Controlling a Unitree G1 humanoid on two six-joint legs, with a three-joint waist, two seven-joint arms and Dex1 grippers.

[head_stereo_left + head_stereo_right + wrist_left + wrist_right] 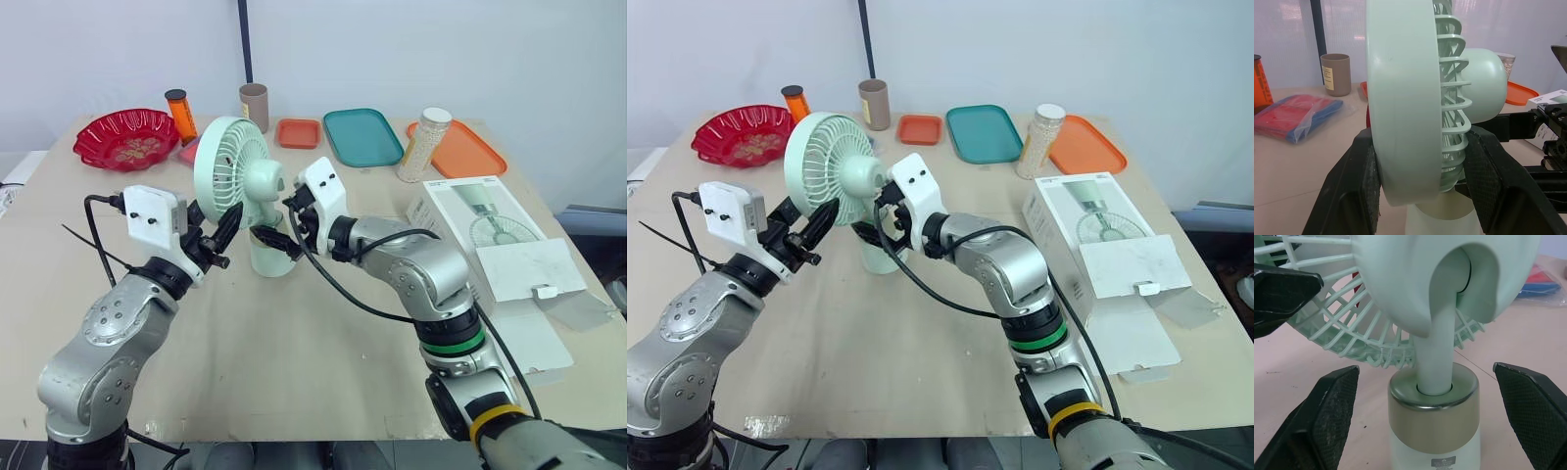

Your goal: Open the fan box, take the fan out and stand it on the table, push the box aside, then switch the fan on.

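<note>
The mint-green fan (235, 164) stands upright on the table on its round base (272, 257), its gold band visible in the right wrist view (1433, 404). My left gripper (223, 240) is shut on the lower rim of the fan head, one pad (1370, 178) on the front rim and the other behind the grille. My right gripper (279, 220) is open, with its fingers (1327, 423) spread on either side of the base and not touching it. The white fan box (490, 240) lies at the right with its flap (534, 269) open.
Along the far edge stand a red bowl (125, 137), an orange bottle (181, 115), a brown cup (254, 106), a small orange tray (298, 132), a teal tray (362, 135), a jar of white beads (424, 144) and an orange tray (470, 152). A red-blue bag (1295, 117) lies behind the fan.
</note>
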